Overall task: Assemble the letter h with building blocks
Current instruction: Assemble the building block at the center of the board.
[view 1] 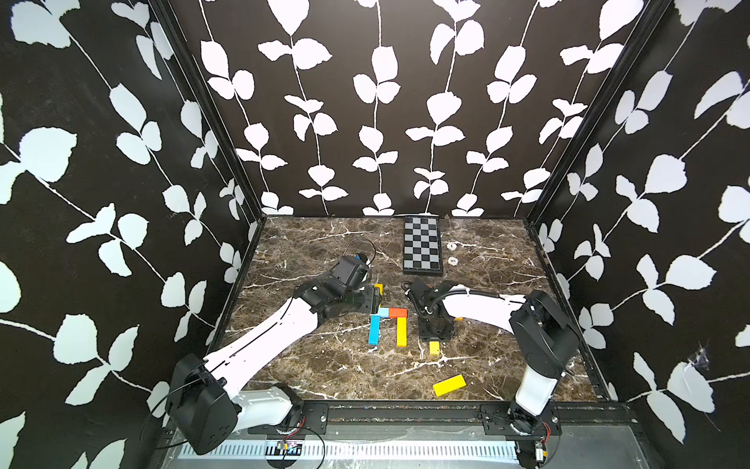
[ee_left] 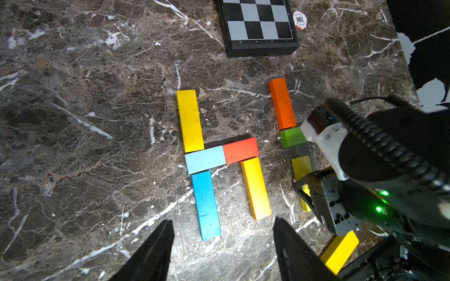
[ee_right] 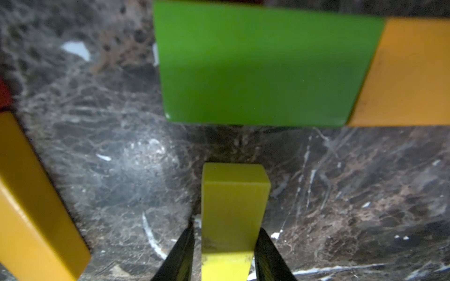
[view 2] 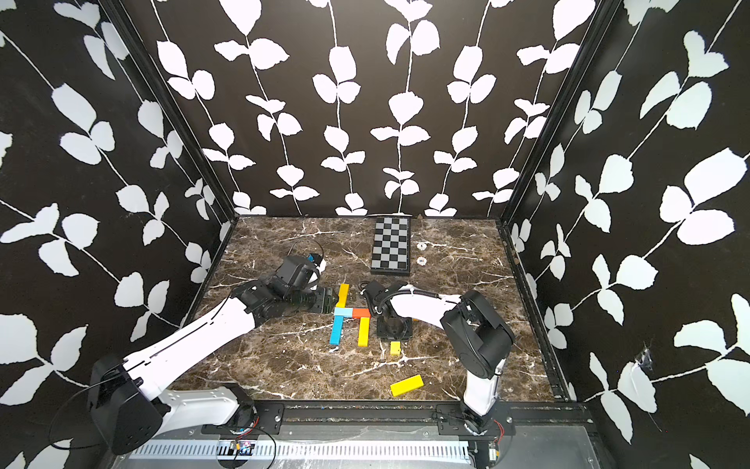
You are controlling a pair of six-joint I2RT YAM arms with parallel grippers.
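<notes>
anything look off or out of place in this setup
One long yellow block lies alone near the front, at a slant and away from the rest. Two poker chips sit beside the checkered board and seem unrelated to the build. Nothing looks spilled or damaged.

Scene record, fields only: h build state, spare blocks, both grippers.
h: long yellow block, short light-blue block, short red-orange block, long blue block, second long yellow block; flat on marble table
spares: long orange block, short green block, loose yellow block near front edge
left gripper: open, empty
right gripper: straddles narrow yellow block; grip unclear
</notes>
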